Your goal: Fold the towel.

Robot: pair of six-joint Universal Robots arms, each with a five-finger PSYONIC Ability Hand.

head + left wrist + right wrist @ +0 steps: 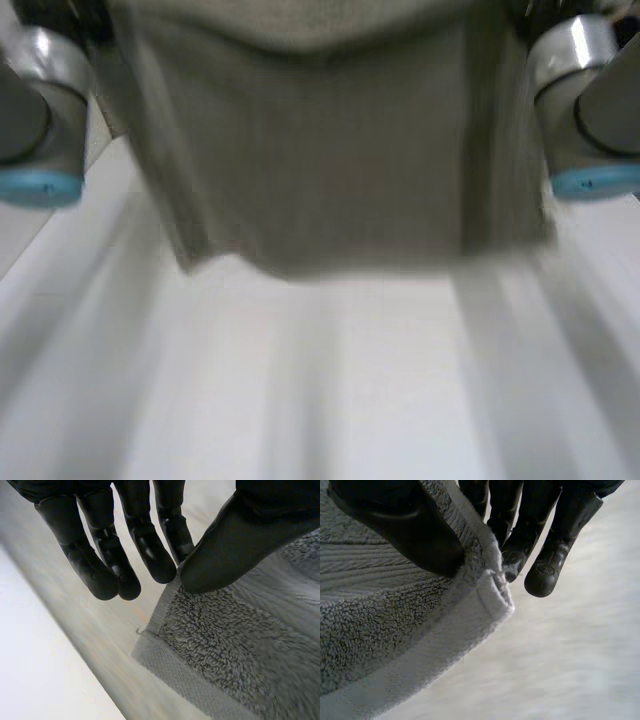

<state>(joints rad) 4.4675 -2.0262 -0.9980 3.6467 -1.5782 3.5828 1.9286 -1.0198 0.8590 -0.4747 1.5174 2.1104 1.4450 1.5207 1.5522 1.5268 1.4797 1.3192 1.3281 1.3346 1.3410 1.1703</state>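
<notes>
At the upper left of the head view the left arm (40, 110) is raised beside the towel (330, 150), which hangs as a grey sheet across the upper middle of the frame, its lower hem loose above the white table (330, 400). The left wrist view has the left hand (240, 545) at one top corner, with the thumb pressing the hem against the nearest of its fingers (150, 550). The other fingers hang straight and free beside the cloth. At the upper right of the head view the right arm (590, 110) is raised to match. Its right hand (405, 530) nips the opposite corner, thumb on the terry face and fingers (545, 565) behind the rolled hem. The step in hand looks like carrying the hanging towel over to lay it down for the fold. To do it well, both hands should travel level and at one pace, well apart so the top edge stays taut. The loose hem should land first, with the cloth drawn flat behind it. Both pinches are shallow and near the edge, so a jerk could pull a corner out.
</notes>
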